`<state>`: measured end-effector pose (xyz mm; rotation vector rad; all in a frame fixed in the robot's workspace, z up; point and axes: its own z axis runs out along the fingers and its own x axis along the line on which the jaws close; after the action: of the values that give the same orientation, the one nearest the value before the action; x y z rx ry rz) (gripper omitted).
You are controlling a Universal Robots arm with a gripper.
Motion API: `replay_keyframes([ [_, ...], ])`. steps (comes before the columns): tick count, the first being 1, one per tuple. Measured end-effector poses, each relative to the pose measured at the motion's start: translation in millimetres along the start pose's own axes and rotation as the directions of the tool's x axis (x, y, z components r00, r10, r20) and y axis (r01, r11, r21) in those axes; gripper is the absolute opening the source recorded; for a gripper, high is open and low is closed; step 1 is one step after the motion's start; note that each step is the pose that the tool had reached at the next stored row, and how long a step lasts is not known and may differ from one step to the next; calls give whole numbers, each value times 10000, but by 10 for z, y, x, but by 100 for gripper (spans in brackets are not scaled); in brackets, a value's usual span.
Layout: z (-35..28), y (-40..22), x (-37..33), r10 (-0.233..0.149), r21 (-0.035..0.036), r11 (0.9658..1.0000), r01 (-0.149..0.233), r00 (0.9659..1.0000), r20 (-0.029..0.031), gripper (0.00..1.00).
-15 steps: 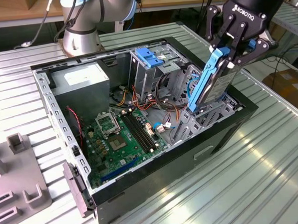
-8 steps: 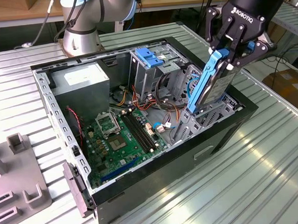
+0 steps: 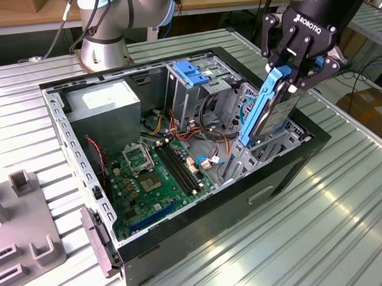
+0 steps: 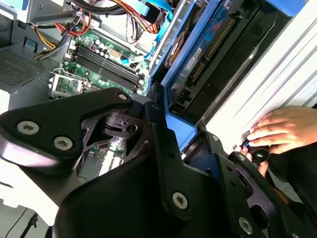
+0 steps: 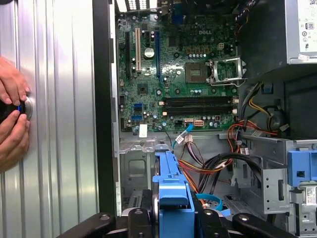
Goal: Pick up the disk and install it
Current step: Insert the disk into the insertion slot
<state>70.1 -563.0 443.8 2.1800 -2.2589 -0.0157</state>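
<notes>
Over the upper right of the exterior view, the gripper is clamped on the top end of the disk, its fingers pinching the blue rails from both sides. The disk hangs steeply tilted, with its lower end down inside the open computer case, at the metal drive bay by the case wall on the exterior view's right. A thin light-blue cable curves just beside the disk's lower half. In the first wrist view a tangle of orange and black wires lies close to the disk. Further toward the exterior view's left stand a blue latch piece, the green motherboard and the grey power supply. Outside the case, a person's hands rest on the ribbed metal table, around a small round knob.
</notes>
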Motion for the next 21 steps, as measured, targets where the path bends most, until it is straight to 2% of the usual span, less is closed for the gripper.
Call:
replay_keyframes([
  [10, 97, 0, 2, 1, -1, 10000, -1, 10000, -2, 37],
  [21, 243, -2, 5, -1, -1, 10000, 1, 10000, -1, 37],
])
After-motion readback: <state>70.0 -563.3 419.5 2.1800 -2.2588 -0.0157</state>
